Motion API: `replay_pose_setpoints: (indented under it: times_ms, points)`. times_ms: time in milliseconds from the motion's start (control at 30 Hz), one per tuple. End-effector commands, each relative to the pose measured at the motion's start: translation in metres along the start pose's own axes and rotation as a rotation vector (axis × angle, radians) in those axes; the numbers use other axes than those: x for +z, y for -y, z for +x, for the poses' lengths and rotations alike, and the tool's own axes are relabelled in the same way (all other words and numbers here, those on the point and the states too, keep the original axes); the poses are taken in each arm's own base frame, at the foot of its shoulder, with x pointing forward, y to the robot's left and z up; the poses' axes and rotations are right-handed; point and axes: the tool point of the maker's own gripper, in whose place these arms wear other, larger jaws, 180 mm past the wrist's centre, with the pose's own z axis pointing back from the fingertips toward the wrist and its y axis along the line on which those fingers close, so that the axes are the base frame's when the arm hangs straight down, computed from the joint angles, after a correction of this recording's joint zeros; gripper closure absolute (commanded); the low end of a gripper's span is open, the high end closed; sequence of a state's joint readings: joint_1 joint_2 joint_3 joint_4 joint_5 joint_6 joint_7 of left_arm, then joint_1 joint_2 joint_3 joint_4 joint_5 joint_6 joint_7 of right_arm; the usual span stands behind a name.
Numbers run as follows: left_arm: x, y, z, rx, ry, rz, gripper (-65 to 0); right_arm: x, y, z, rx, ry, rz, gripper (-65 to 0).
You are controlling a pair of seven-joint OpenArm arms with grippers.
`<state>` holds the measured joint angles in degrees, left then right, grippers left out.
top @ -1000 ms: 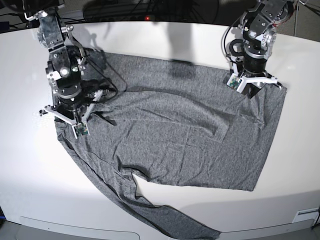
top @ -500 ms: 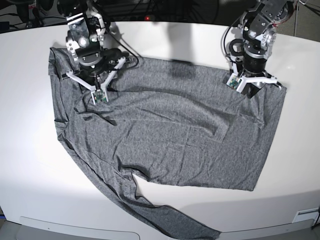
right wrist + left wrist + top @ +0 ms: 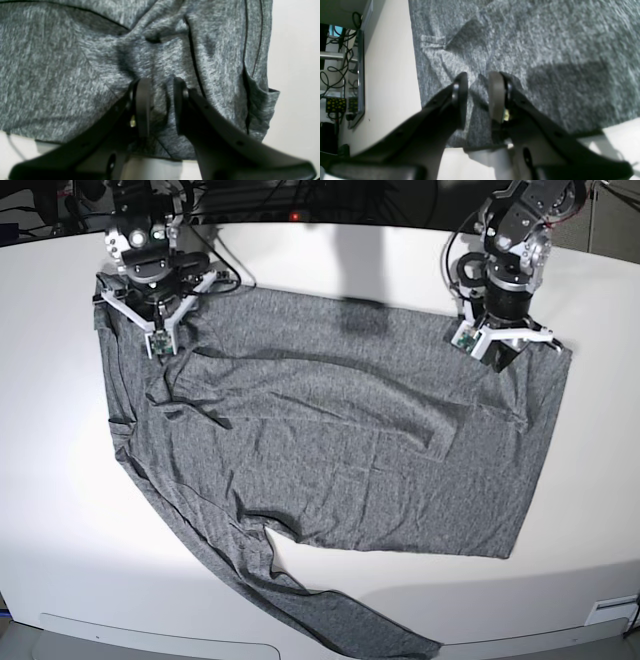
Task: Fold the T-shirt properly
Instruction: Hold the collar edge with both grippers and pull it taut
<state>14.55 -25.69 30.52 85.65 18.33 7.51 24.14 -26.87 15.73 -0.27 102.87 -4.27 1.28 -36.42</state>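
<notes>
The heather-grey T-shirt point(image 3: 340, 440) lies spread on the white table point(image 3: 60, 480), with one long sleeve point(image 3: 330, 620) running to the front edge. My right gripper point(image 3: 148, 320) is at the shirt's far left corner. In the right wrist view it point(image 3: 160, 105) is shut on a bunched fold of the fabric point(image 3: 62, 62), and creases radiate from it. My left gripper point(image 3: 495, 345) is at the shirt's far right corner. In the left wrist view it point(image 3: 477, 97) is pinched on a ridge of the cloth point(image 3: 545, 37) near its hem. The neck label is hidden.
The table's front edge point(image 3: 500, 620) lies close below the shirt's hem, and the sleeve end reaches it. Cables and dark equipment point(image 3: 300, 195) run behind the table's back edge. The table side edge and floor cables point(image 3: 342, 75) show in the left wrist view.
My right gripper has moved from the shirt's left side to the far left corner, leaving the fabric almost as it was. My left gripper has barely shifted.
</notes>
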Motion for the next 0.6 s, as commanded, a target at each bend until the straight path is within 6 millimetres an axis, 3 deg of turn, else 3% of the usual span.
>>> replay_pose_setpoints:
  times_ms: [0, 233, 367, 567]
  points:
    - [0.019, 0.058, -0.051, 0.025, -0.204, -0.214, -16.5, 0.003, 0.002, -0.001, 0.006, 0.001, -0.001, -16.4]
    - [0.041, 0.083, -0.078, 0.030, -0.291, -0.271, -16.5, 0.007, -0.003, -0.017, 0.030, -0.043, 0.023, -16.4]
    - [0.041, 0.086, -0.067, 0.112, -0.276, -0.297, -16.3, 0.007, -0.006, -0.017, 0.038, -0.042, 0.037, -16.4]
    - [0.040, 0.074, -0.044, 0.290, -0.222, -0.368, -15.9, 0.007, -0.006, -0.017, 0.040, -0.042, 0.039, -16.4]
